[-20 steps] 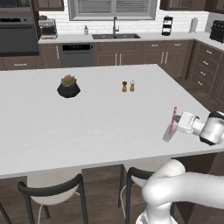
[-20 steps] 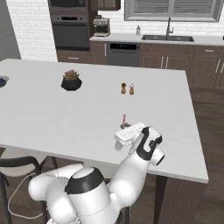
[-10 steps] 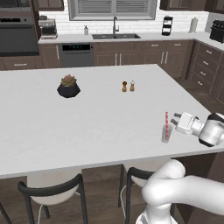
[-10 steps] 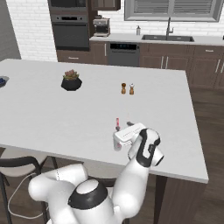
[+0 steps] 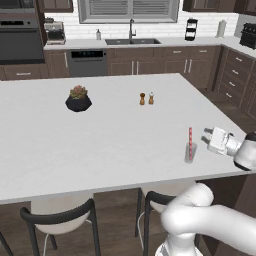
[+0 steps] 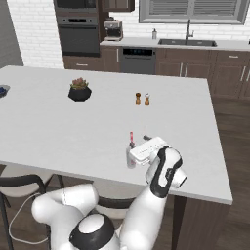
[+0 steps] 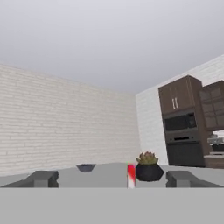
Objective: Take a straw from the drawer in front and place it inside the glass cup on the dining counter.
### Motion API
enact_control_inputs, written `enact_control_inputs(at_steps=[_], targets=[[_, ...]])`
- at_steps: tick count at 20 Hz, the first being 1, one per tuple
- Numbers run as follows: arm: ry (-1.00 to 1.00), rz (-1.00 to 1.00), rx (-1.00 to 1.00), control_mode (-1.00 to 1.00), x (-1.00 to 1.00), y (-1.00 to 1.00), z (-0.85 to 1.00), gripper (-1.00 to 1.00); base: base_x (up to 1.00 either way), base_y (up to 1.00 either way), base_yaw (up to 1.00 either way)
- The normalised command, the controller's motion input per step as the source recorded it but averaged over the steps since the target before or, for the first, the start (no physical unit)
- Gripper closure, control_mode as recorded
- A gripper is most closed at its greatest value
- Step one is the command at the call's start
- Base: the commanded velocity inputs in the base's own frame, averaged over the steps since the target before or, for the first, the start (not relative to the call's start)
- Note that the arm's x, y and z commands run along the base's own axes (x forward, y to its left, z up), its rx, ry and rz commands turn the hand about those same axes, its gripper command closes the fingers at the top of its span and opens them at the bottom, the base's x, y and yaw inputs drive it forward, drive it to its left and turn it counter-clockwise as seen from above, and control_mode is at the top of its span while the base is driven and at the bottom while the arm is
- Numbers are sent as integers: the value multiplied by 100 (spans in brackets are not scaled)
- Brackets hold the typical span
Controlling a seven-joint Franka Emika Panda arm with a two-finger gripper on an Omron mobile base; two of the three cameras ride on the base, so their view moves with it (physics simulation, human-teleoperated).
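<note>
The red-and-white striped straw (image 5: 190, 139) stands upright in the small glass cup (image 5: 189, 153) near the front right edge of the white dining counter (image 5: 100, 145). My gripper (image 5: 208, 136) is just right of the cup, level with the straw, open and holding nothing. From the other side the straw (image 6: 131, 138) rises out of the cup (image 6: 130, 158) with the gripper (image 6: 139, 149) beside it. In the hand view the straw (image 7: 131, 176) shows between the widely spread fingertips (image 7: 42, 178), touching neither of them. The drawer is out of view.
A plant in a black pot (image 5: 78, 98) and two small shakers (image 5: 146, 98) stand farther back on the counter. A dark bowl (image 6: 2, 90) lies at its far left. Black-framed chairs (image 5: 60, 220) are tucked under the front edge.
The straw went from tilted in my shut gripper to upright in the glass. The gripper opened, let it go and drew back to the right.
</note>
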Motion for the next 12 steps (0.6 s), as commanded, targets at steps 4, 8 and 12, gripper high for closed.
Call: enact_control_inputs(at_steps=[4, 8, 12], targets=[[-8, -4, 0, -100, -100, 0, 97, -100, 0, 0, 0], [-1, -8, 0, -100, -100, 0, 100, -100, 0, 0, 0], [0, -11, -11, -100, -100, 2, 94, -100, 0, 0, 0]])
